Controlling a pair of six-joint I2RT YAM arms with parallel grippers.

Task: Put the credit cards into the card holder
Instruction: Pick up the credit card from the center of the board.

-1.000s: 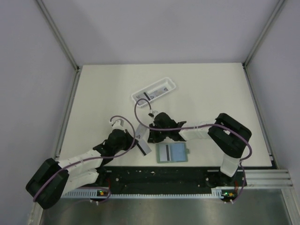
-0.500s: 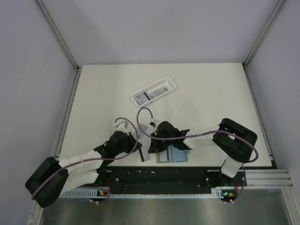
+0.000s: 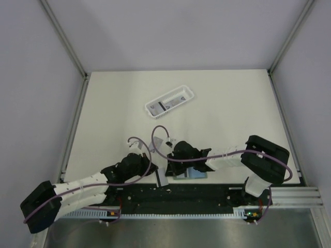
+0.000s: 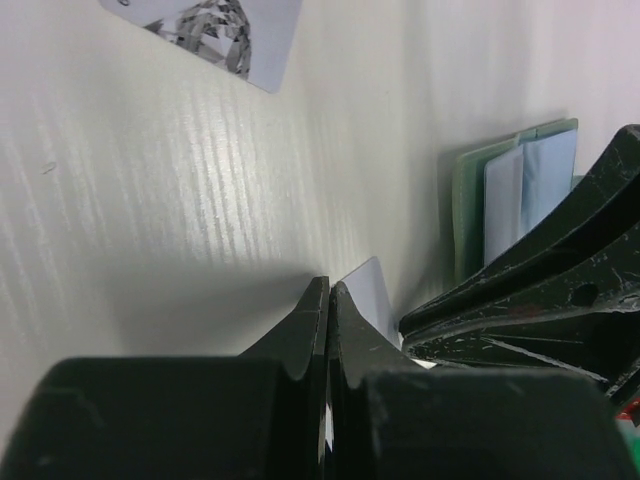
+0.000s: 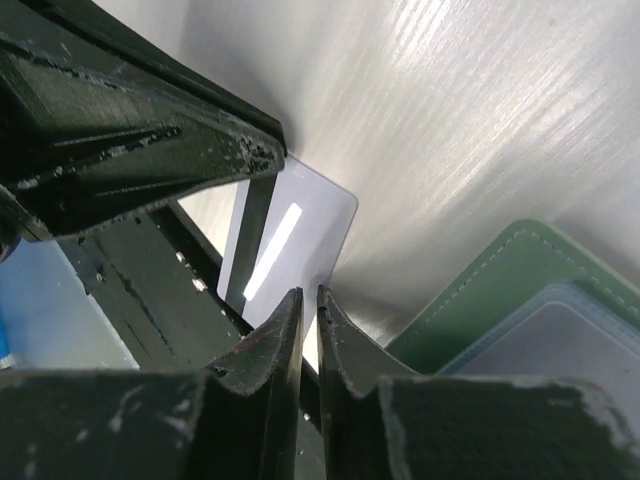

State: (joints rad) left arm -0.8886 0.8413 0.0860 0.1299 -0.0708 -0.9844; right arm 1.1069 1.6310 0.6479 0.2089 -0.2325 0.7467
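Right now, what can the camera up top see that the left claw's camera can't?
Only the top camera shows the white basket far out on the table, and both whole arms. The left claw's camera shows a patterned card lying flat, which I can also spot from above. Both show the left claw pinching a grey card beside the green card holder, with the right claw close by.

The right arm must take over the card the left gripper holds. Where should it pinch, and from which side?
Probably the card by its free end, opposite the left gripper, jaws across its flat faces. Come from the green holder side: the card is thin and that end is unblocked.
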